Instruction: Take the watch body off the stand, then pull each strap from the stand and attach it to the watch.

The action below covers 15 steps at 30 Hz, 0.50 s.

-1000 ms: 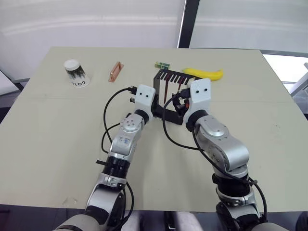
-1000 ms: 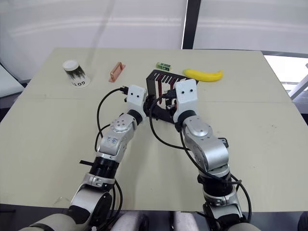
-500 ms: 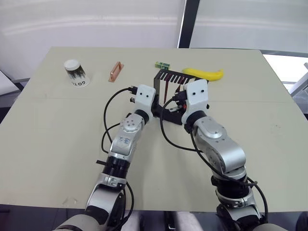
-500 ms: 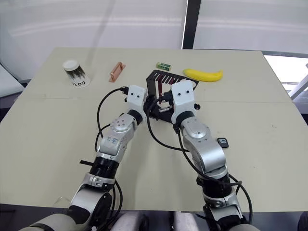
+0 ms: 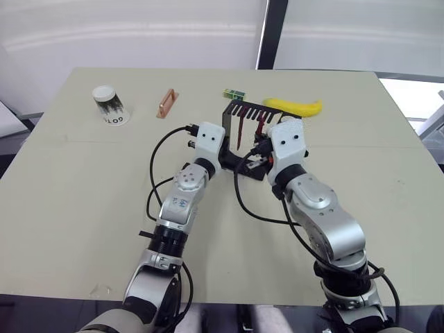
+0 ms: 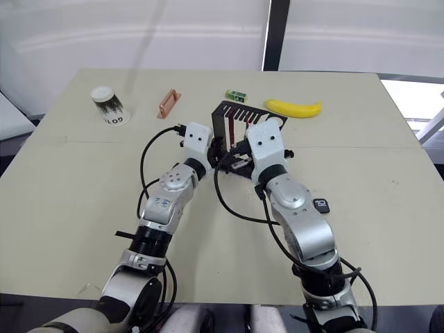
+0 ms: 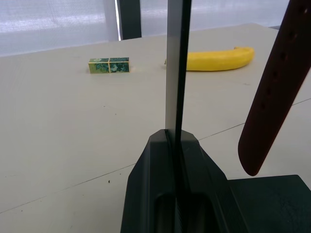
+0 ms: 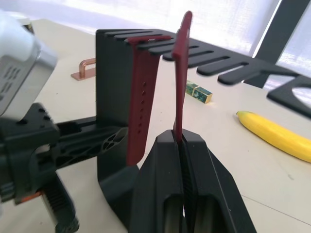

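The right gripper pinches one strap (hanging upright, slotted in the stand above). Left gripper clamps the stand's upright

Table viewed from head height by both eye views, facing forward-down. Stand seen close-up by both wrist views; banana shared by all.

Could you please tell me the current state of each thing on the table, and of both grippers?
Left gripper: shut on the stand's upright.
Right gripper: shut on the gripped strap.
Stand: upright on the table.
Gripped strap: hanging from the stand, pinched near its lower end.
Other strap: hanging free from the stand.
Watch body: off the stand, lying on the table, no straps attached.
Banana: unpeeled, lying flat.
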Tool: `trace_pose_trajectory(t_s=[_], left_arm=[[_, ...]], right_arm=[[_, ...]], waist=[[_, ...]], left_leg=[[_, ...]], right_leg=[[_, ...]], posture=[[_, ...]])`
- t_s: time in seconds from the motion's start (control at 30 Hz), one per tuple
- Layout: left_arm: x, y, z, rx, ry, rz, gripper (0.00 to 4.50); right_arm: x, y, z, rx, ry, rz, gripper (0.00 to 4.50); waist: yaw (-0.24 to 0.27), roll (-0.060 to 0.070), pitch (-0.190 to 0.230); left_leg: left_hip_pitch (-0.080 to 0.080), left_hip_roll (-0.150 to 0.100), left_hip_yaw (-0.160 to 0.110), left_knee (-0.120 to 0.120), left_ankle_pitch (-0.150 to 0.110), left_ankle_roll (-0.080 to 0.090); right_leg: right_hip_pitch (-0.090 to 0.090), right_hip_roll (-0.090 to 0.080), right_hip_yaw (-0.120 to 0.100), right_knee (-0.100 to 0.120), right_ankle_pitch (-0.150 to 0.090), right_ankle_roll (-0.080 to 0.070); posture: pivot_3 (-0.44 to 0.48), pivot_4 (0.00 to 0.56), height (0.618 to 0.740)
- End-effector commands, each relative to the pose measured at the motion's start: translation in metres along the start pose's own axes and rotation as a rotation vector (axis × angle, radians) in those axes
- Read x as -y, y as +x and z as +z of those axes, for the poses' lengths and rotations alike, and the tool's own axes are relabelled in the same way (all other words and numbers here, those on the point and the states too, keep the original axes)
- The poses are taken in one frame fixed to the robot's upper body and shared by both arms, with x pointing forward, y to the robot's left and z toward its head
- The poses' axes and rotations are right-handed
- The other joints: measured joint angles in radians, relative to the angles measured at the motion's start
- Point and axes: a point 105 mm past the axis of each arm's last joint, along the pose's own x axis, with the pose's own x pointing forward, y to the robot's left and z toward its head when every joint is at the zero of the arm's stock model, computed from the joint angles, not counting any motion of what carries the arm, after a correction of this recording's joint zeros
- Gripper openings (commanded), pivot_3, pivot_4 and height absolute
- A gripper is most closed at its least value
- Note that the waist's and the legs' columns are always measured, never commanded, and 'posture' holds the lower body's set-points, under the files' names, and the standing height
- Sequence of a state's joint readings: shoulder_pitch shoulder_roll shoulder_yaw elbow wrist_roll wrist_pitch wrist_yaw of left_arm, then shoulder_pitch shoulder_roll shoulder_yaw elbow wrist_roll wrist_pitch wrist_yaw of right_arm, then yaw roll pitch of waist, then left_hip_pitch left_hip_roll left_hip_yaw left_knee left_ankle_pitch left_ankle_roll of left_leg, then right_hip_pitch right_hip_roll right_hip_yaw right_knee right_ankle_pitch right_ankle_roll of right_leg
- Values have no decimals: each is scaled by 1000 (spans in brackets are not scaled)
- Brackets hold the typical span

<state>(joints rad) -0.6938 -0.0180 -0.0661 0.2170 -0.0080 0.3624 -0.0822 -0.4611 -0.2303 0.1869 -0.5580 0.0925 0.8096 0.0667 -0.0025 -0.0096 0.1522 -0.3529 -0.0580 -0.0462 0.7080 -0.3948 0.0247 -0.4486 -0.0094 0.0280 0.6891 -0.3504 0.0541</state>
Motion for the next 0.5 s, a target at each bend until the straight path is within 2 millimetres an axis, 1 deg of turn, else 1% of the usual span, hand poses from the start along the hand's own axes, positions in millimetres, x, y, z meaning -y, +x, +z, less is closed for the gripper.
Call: trace_pose_trajectory(t_s=[0.03, 0.2, 0.3, 0.4, 0.47, 0.5], left_arm=[[3, 2, 11, 37, 21, -10, 0], [2, 2, 11, 29, 28, -10, 0], [2, 2, 7, 9, 33, -15, 0], [2, 0, 7, 8, 25, -24, 0], [2, -2, 10, 28, 4, -47, 634], [3, -4, 10, 34, 2, -60, 854]], right_arm=[[-4, -11, 17, 75, -2, 58, 72], [-6, -21, 13, 64, 0, 119, 72], [-5, -25, 8, 39, 29, 154, 72], [-1, -27, 3, 18, 68, 154, 72], [1, -28, 2, 8, 93, 153, 0], [1, -29, 1, 7, 102, 157, 0]], waist=[[0, 0, 0], [1, 0, 0], [1, 0, 0], [1, 0, 0], [1, 0, 0], [1, 0, 0]], left_leg=[[0, 0, 0, 0, 0, 0], [0, 0, 0, 0, 0, 0], [0, 0, 0, 0, 0, 0], [0, 0, 0, 0, 0, 0], [0, 0, 0, 0, 0, 0], [0, 0, 0, 0, 0, 0]], right_leg=[[0, 0, 0, 0, 0, 0], [0, 0, 0, 0, 0, 0], [0, 0, 0, 0, 0, 0], [0, 0, 0, 0, 0, 0], [0, 0, 0, 0, 0, 0], [0, 0, 0, 0, 0, 0]], posture=[[0, 150, 740], [0, 150, 740], [0, 150, 740], [0, 150, 740], [0, 150, 740], [0, 150, 740]])
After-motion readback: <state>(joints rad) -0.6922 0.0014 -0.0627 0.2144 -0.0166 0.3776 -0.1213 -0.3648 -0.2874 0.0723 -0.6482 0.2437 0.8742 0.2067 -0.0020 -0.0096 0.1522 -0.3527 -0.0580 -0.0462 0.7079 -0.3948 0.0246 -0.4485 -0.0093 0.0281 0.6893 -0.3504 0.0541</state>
